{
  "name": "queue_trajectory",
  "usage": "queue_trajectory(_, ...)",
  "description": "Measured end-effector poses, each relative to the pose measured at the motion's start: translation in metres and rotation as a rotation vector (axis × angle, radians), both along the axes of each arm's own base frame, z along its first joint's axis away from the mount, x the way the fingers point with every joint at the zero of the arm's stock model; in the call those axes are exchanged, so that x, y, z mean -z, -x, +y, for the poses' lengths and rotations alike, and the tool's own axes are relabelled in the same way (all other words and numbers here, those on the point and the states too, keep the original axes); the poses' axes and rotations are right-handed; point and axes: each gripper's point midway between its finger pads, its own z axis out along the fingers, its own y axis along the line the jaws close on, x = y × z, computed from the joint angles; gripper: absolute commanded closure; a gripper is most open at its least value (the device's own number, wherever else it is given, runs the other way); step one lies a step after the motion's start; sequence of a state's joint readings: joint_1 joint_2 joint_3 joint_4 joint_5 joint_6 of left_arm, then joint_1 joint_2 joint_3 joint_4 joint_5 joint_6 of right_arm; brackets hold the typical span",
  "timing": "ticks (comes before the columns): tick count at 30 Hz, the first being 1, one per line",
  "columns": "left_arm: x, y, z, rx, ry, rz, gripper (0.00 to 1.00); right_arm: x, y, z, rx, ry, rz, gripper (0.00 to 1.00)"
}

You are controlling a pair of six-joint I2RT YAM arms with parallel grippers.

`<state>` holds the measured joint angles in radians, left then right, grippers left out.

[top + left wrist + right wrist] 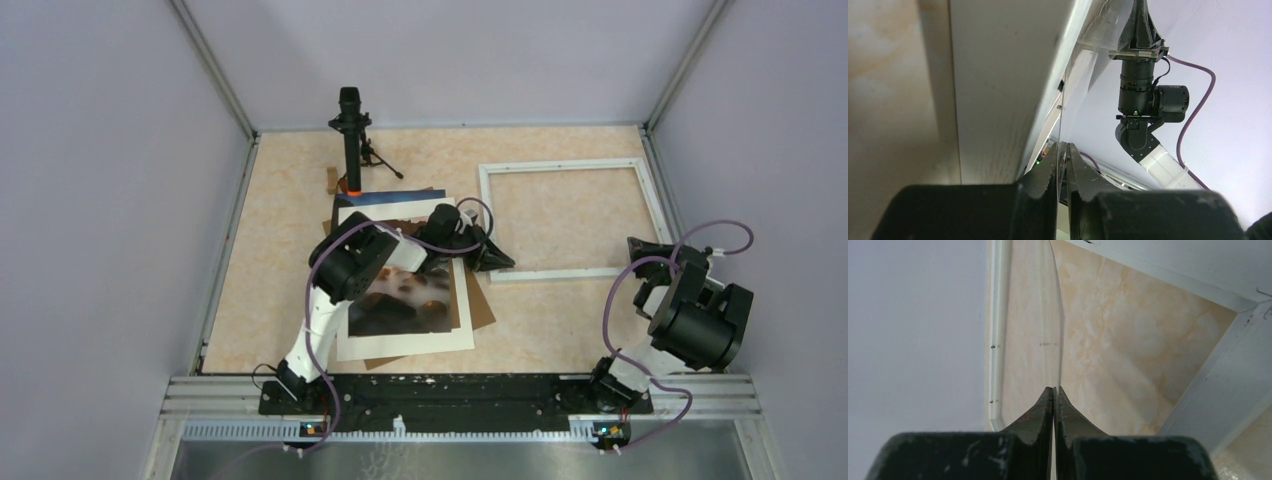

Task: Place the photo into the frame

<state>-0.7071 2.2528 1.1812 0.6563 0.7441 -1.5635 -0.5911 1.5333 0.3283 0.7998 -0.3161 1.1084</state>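
Note:
The photo (pixel 410 295), dark with an orange glow, lies flat left of centre, partly under my left arm. The white frame (pixel 560 166) lies flat at the back right; its rails show in the left wrist view (pixel 998 75) and the right wrist view (pixel 1230 372). My left gripper (pixel 497 260) is at the frame's near left corner, fingertips (pixel 1054 155) shut on the edge of a thin clear sheet (pixel 1088 70). My right gripper (pixel 637 248) is at the frame's near right corner, shut (pixel 1054 388) on the same clear sheet (pixel 1048 340).
A black telescope on a small tripod (pixel 350 140) stands behind the photo. A white sheet (pixel 400 345) and brown cardboard (pixel 482 305) lie under the photo. Grey walls close in left, back and right.

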Motion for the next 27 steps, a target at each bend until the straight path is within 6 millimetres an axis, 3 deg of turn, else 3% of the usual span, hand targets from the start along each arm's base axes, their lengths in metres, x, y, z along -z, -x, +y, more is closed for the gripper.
queue_trajectory(12,0.001,-0.006,-0.001,0.000,0.000,-0.009,0.84,0.000,0.000,0.000,0.000,-0.001,-0.002,1.00)
queue_trajectory(19,0.000,-0.005,0.003,0.012,-0.008,-0.032,0.68,0.004,-0.002,0.002,-0.006,-0.004,0.001,0.97)
queue_trajectory(27,-0.001,0.002,0.011,0.024,-0.020,-0.022,0.61,0.008,-0.002,0.003,0.000,-0.016,0.009,0.95)
